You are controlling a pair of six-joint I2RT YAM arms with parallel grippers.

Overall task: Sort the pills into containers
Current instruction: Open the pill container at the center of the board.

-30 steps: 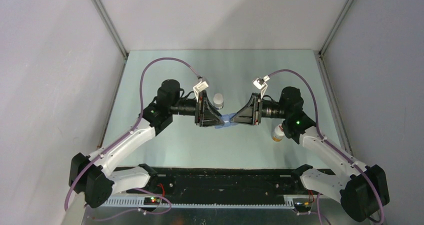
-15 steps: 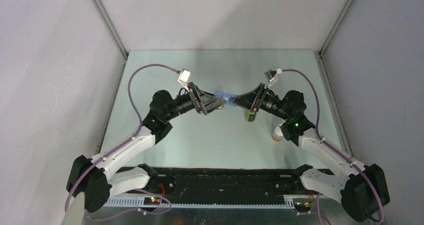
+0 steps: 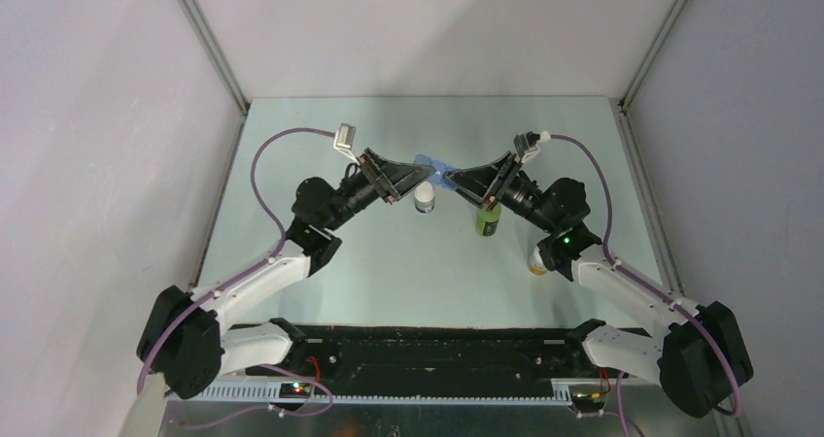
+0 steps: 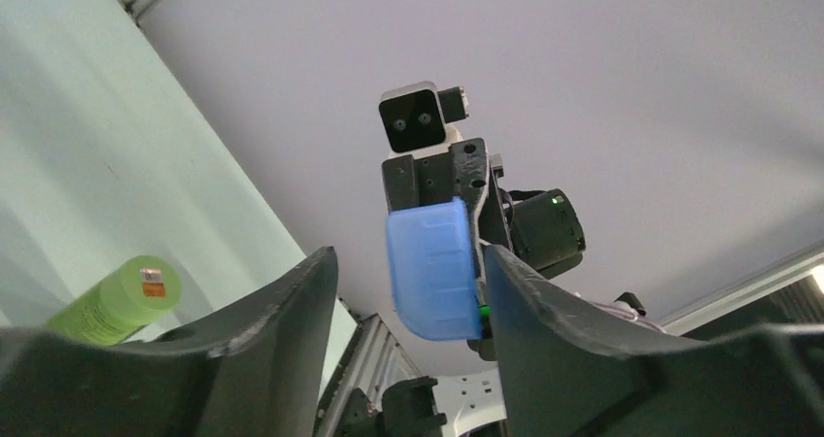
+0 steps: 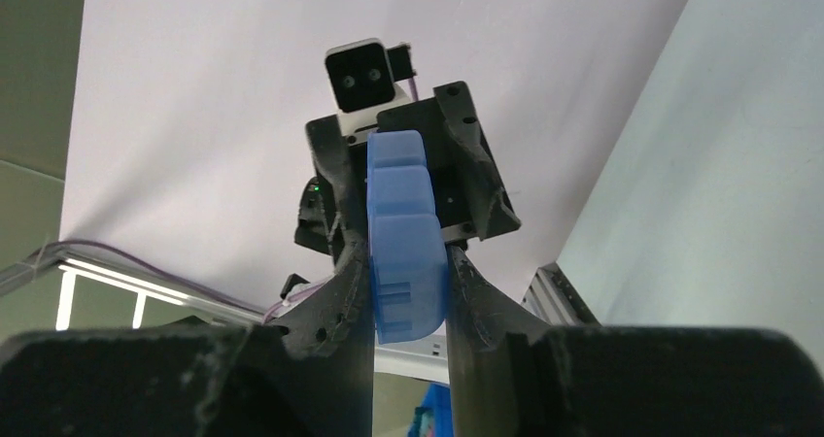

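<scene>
The translucent blue pill box (image 3: 434,172) hangs in the air above the table's middle, between my two grippers. My right gripper (image 3: 455,178) is shut on one end of it; in the right wrist view the pill box (image 5: 400,233) sits pinched between both fingers of that gripper (image 5: 408,296). My left gripper (image 3: 418,174) faces it from the other side. In the left wrist view the box (image 4: 429,267) lies against one finger of the left gripper (image 4: 408,296), with a clear gap to the other finger, so the jaws stand open. No pills are in view.
A white-capped bottle (image 3: 425,199) stands under the left gripper. A green bottle (image 3: 489,218) stands under the right gripper and also shows in the left wrist view (image 4: 121,299). An orange bottle with a white cap (image 3: 539,259) lies by the right arm.
Both grippers have risen and swung toward the back of the table, carrying the blue pill box higher through the air. The green bottle has come into view below.
</scene>
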